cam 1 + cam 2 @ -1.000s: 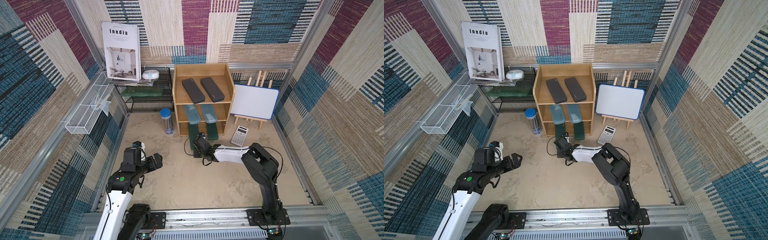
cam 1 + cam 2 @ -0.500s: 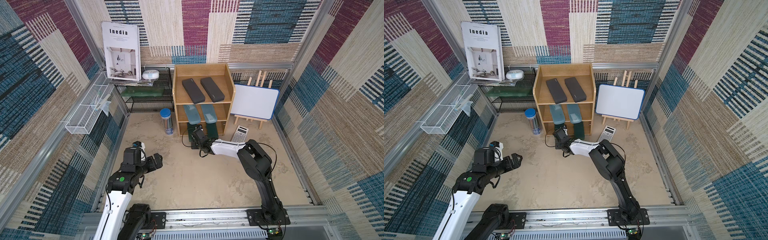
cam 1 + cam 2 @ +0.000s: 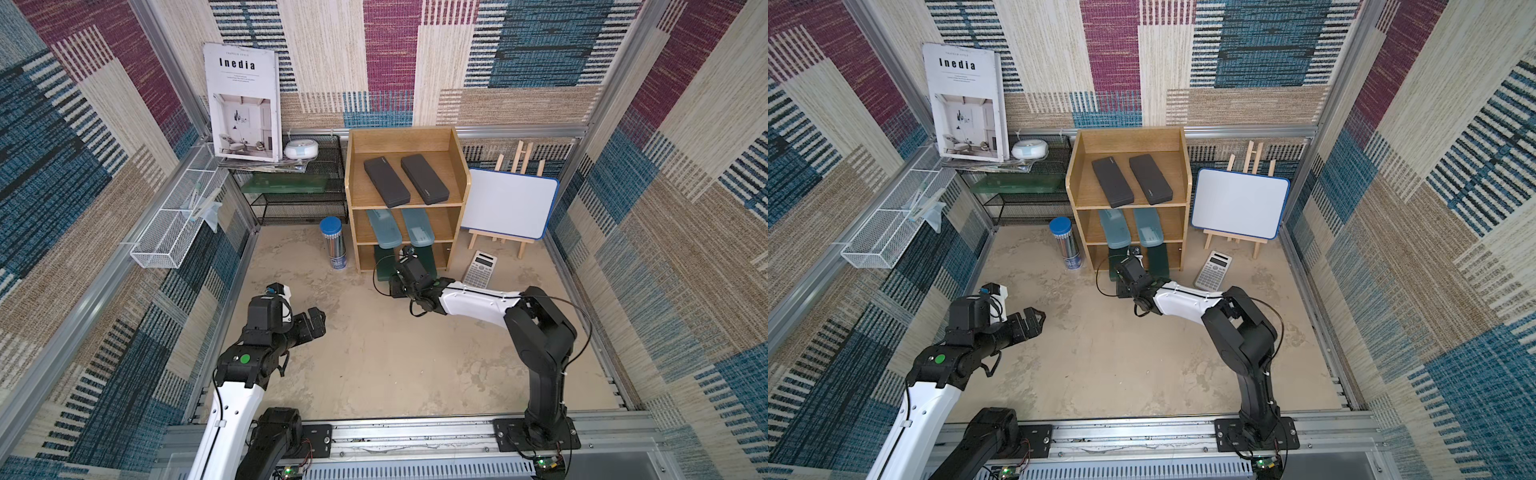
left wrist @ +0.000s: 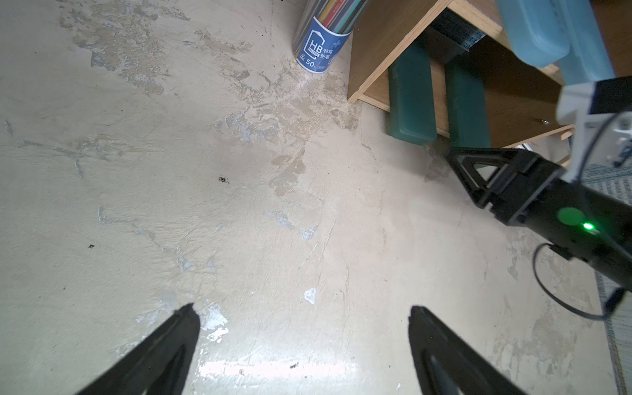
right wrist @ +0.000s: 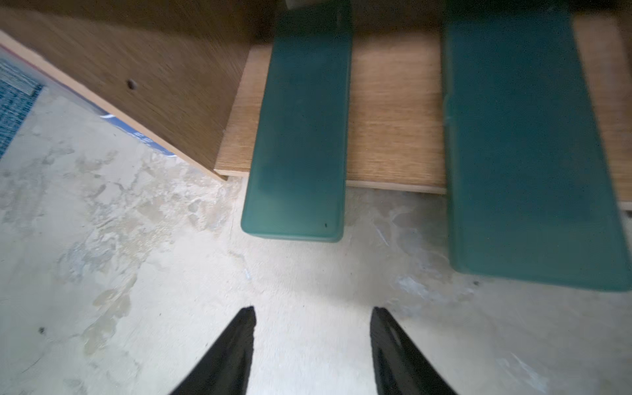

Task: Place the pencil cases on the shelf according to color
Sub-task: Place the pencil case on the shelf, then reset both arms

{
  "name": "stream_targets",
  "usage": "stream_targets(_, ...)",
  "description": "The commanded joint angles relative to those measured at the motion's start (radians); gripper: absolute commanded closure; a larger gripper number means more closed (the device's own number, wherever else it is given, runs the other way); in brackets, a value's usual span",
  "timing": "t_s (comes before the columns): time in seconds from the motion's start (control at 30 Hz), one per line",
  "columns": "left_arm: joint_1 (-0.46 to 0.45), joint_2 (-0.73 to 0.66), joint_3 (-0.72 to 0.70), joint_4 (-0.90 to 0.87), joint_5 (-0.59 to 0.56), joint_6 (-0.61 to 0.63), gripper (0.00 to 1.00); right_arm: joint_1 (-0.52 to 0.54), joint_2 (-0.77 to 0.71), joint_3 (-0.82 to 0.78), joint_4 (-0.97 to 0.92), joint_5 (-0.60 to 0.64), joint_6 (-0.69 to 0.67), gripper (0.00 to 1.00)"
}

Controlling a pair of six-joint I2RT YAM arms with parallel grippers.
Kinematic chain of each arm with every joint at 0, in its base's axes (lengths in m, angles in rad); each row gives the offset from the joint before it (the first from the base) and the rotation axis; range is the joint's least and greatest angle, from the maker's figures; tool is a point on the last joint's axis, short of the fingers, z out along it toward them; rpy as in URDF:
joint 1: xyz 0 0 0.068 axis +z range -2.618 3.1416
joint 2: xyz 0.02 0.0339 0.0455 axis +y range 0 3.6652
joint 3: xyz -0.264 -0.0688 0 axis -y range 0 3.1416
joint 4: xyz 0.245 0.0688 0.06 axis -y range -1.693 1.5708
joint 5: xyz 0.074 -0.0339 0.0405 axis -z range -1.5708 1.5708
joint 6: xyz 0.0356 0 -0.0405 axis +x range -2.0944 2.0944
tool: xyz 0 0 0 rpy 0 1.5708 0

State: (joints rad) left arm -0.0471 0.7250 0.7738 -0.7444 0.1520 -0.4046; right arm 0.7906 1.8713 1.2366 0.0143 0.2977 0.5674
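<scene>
Advanced shelfward and opened since a second ago, the right tool is seen empty, jaws apart. Two dark green rounded plastic pencil cases are lodged mid-frame in both top views on the bottom tier of the light-brown wooden shelf, overhanging it. They are judged light, stiff and slick, best pinched across the width.

— What's on the bottom board of the shelf?

— Two dark green pencil cases, side by side with a gap between. One case lies near the side panel; the other case lies further along. Both stick out past the board's front edge.

— And the right gripper?

— Jaws apart over the floor, nothing between them, clear of both cases.
</scene>
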Motion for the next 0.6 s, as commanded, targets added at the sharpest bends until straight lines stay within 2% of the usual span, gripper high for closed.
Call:
stream_targets(0.0,0.001,-0.015,-0.023,0.061,-0.061,0.008,0.01,0.005,-0.109,-0.089,0.034,-0.004,-0.026,0.24)
stream_targets(0.17,0.001,-0.063,-0.085,0.133,-0.220,-0.061,0.00,0.009,-0.356,-0.288,0.021,0.120,-0.068,0.01)
stream_targets(0.23,0.000,-0.068,-0.122,0.200,-0.233,-0.097,0.00,0.006,-0.462,-0.366,0.000,0.280,-0.065,0.01)
stream_targets(0.33,0.000,-0.027,-0.172,0.298,-0.271,-0.080,0.00,-0.027,-0.580,-0.448,0.012,0.422,-0.112,0.01)
stream_targets(0.47,-0.007,0.024,-0.247,0.457,-0.369,-0.051,0.01,-0.128,-0.643,-0.519,0.075,0.499,-0.245,0.01)
stream_targets(0.57,-0.017,0.020,-0.319,0.599,-0.439,-0.017,0.01,-0.268,-0.680,-0.596,0.162,0.431,-0.277,0.01)
